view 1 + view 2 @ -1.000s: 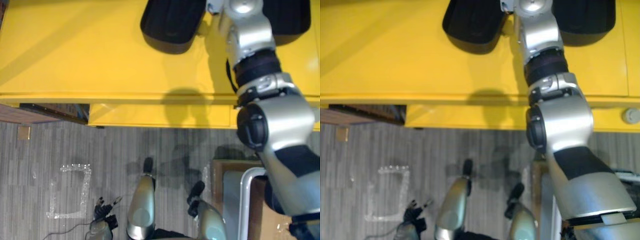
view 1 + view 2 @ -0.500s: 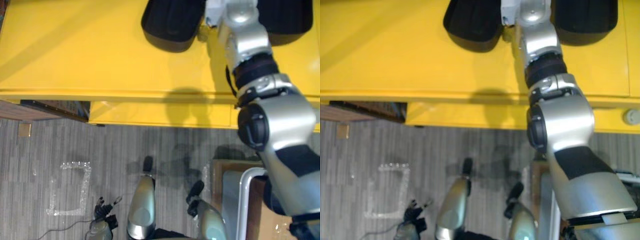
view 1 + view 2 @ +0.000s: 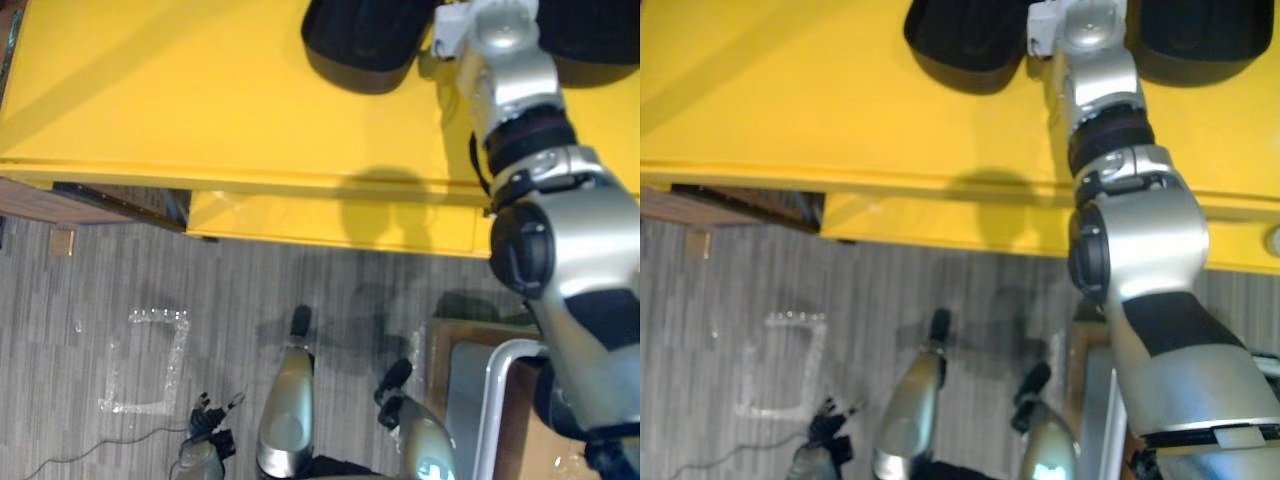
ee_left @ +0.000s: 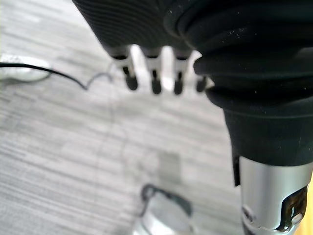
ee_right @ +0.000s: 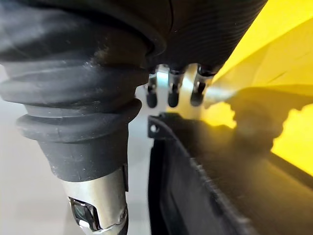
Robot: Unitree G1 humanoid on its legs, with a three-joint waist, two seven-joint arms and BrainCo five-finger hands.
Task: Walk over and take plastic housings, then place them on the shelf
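On the yellow table (image 3: 200,100), two black moulded plastic housings (image 3: 365,45) lie side by side. The right hand (image 5: 172,95) reaches between them, fingers seemingly straight over one rim and gripping nothing. The whole view has slid, so the head moved, not the parts, and pickup is still pending. The left hand (image 4: 154,81) hangs slack, well below the table.

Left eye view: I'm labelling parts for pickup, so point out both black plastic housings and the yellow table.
Left black plastic housing (image 3: 365,40), left eye view, middle of its top.
Right black plastic housing (image 3: 600,45), left eye view, its near part.
Yellow table (image 3: 150,100), left eye view, bare top.
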